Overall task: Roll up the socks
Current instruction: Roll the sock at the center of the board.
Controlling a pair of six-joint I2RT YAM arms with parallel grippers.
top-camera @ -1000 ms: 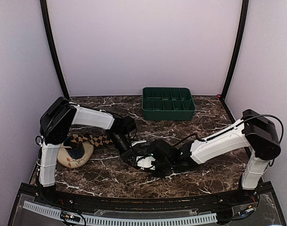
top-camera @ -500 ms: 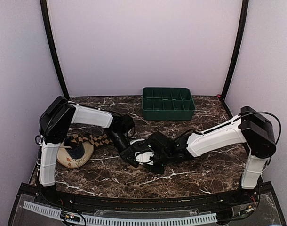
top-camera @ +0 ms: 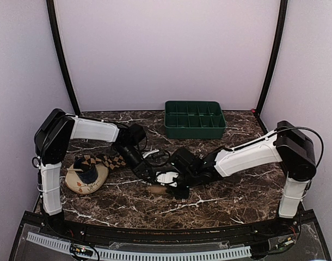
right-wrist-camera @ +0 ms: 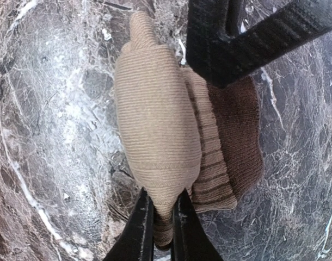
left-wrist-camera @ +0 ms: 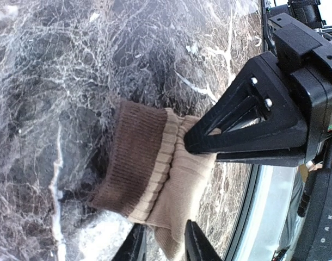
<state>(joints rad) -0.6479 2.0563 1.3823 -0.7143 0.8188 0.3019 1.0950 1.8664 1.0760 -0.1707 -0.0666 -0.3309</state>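
A rolled tan sock (right-wrist-camera: 155, 114) with a dark brown cuff (right-wrist-camera: 237, 136) lies on the marble table near the middle front, and shows as a tan bundle (top-camera: 158, 189) from above. My right gripper (right-wrist-camera: 163, 193) is shut on the sock's tapered tan end. My left gripper (left-wrist-camera: 163, 228) stands open. The roll's loose tan corner (left-wrist-camera: 174, 239) lies between its fingers without being squeezed. The two grippers meet over the sock from opposite sides. A diamond-check sock lies at the left, draped over a round dish.
A green compartment tray (top-camera: 194, 119) stands at the back centre. The round cream dish (top-camera: 84, 182) with a dark blue cup (top-camera: 90, 175) on it sits at the left, close to the left arm's base. The table's front rail (left-wrist-camera: 253, 217) runs close to the sock.
The right gripper has closed on the sock's tan end. The left gripper, shut a second ago, has opened its jaws, and the left arm has drawn back to the left.
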